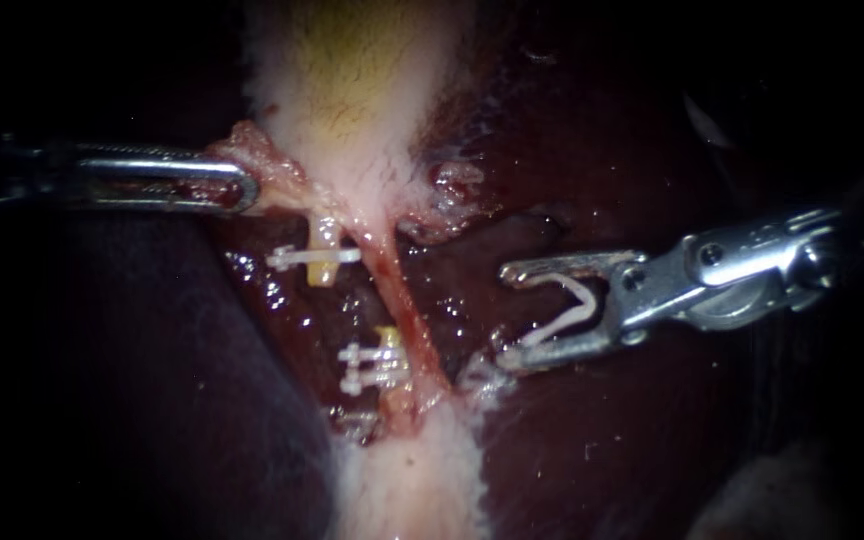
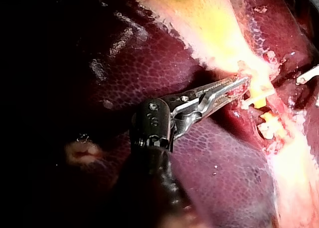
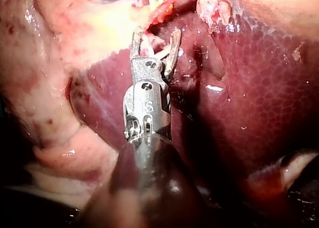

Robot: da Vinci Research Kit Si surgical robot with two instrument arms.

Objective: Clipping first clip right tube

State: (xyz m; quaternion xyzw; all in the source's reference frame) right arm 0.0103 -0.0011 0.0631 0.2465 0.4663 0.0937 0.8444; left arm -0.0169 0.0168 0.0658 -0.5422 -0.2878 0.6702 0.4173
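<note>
The right tube [image 1: 404, 300], a thin pink strand, runs down from the pale gallbladder [image 1: 352, 80], and no clip shows on it. My right instrument [image 1: 509, 315] stands to the right of it and apart from it. Its jaws are spread wide around an open white clip [image 1: 564, 315] that touches both; the right wrist view shows the same clip [image 3: 158, 53] between the jaws [image 3: 154, 36]. My left instrument [image 1: 242, 188] is shut on pink tissue at the gallbladder's lower left edge, as the left wrist view [image 2: 238, 84] also shows.
The yellowish left tube is parted: its upper stump carries one white clip [image 1: 314, 257], its lower stump two clips [image 1: 370, 366]. Dark red liver [image 1: 592, 150] surrounds the site, with a pale band of tissue [image 1: 412, 490] below.
</note>
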